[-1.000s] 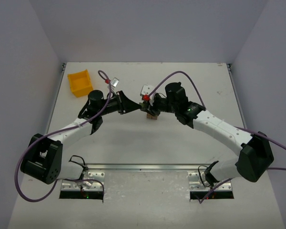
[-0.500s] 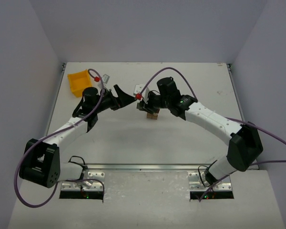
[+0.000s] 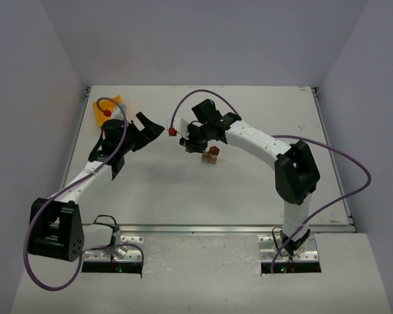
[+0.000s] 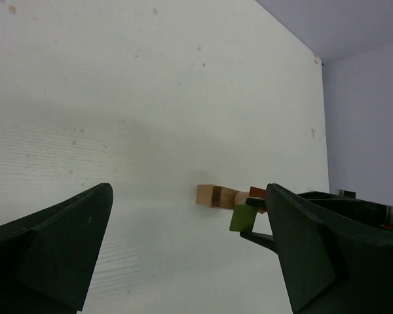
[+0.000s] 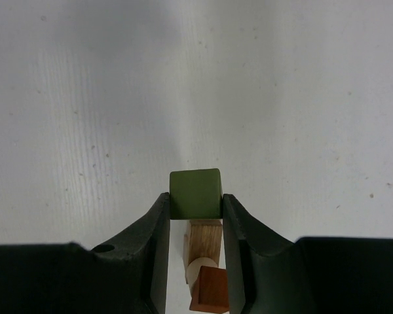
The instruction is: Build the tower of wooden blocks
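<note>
Olive-green block [image 5: 195, 193] between right fingers [image 5: 154, 245], near the tower [image 5: 205, 240]

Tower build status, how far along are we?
Done: a low wood block tower of tan and red-brown pieces stands on the table. In hand: the right gripper clamps a green block right at that stack. The left gripper is open, off to the side. Left: seat the green block and release it.

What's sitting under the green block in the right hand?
Beneath the green block, gripped by the right hand, a tan block, a pale rounded piece and a reddish-brown block show. The hand covers their sides; contact cannot be told.
</note>
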Tool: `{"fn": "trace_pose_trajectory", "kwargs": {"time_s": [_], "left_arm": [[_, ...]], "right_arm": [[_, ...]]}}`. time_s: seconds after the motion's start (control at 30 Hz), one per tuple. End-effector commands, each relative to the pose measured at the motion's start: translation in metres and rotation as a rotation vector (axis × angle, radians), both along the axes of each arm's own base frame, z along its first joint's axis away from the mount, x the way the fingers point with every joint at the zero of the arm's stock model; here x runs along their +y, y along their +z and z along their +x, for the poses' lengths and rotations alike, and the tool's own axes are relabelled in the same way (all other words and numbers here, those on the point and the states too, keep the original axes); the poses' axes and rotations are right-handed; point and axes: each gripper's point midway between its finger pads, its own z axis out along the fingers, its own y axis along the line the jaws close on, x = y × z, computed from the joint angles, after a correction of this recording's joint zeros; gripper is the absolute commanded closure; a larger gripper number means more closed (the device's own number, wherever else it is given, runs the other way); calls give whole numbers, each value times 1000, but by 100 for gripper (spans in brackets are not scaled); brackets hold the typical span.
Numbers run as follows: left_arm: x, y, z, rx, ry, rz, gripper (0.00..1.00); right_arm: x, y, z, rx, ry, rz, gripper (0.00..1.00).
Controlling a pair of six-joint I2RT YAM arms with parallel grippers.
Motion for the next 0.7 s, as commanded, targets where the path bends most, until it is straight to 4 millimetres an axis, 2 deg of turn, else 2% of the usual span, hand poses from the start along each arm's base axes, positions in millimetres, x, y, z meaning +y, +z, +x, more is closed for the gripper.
{"fn": "trace_pose_trajectory", "kwargs": {"time_s": [0.0, 0.3, 0.67], "left_arm": [[13, 25, 11, -80, 58, 45, 0], [16, 20, 14, -73, 68, 65, 0], [16, 16, 18, -64, 67, 69, 0]], "right_arm": [[-13, -4, 11, -18, -12, -72, 99], [-31, -29, 17, 25, -40, -176, 96], [-40, -37, 26, 4, -88, -227, 96]]}}
